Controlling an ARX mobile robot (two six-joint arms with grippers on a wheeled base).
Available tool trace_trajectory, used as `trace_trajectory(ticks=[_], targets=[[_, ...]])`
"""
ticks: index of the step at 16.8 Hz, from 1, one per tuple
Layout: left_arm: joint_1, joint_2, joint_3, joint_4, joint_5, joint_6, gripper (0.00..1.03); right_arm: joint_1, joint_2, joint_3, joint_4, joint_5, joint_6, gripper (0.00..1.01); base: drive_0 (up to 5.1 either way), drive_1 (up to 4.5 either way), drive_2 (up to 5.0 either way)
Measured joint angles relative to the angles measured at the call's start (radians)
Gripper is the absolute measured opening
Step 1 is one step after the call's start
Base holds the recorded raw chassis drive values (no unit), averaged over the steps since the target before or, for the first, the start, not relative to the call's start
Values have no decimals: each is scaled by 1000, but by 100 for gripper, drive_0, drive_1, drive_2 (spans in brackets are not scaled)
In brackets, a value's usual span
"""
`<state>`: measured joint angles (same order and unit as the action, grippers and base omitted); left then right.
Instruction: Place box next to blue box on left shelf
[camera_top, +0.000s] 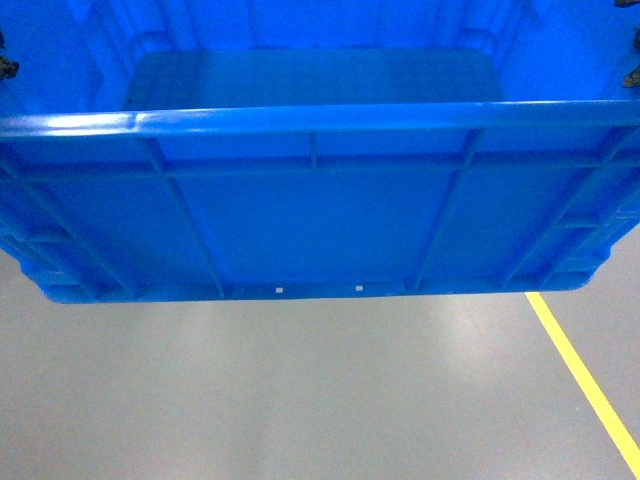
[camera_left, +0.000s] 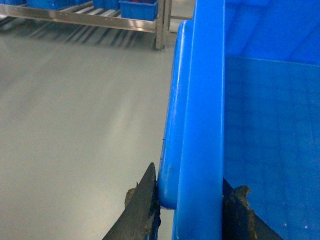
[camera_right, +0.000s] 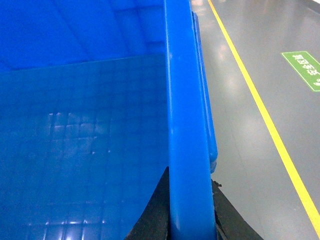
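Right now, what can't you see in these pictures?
- Head view: the blue crate fills the frame and hides both arms and everything ahead.
- Left wrist view: the steel roller rack is cut off by the top edge; the small blue bins on it are only partly seen.
- Right wrist view: the green floor sign is cut off and unreadable.

The left gripper (camera_left: 192, 210) pinches the thick rim of the big blue crate (camera_left: 200, 110) above the grey floor (camera_left: 75, 125), with a steel shelf (camera_left: 100, 20) far behind.
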<state>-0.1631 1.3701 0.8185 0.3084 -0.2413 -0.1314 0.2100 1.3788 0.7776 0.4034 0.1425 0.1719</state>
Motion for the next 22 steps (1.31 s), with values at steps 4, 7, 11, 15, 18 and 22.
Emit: trace_trajectory(ticks=[4,7,11,15,18,22], targets=[[0,0,0,0,0,0,18,0,0,-1,2,0,-1,7,4,426,-419],[0,0,0,1,-1,0,18,0,0,-1,2,0,0,7,-1,421,-424],[0,0,0,2,-1,0,18,1,0,-1,5,-1,-2,7,3,425,-420],[0,0,0,3,-2,0,18,1,-1,-1,5,0,-2,7,7,429,-416],[0,0,0,1,-1,1,18,1,0,-1,2,0,0,7,7,430,-415],[0,0,0,4,-2,2,18,3,0,-1,3,2,0,7,2,425,-420]])
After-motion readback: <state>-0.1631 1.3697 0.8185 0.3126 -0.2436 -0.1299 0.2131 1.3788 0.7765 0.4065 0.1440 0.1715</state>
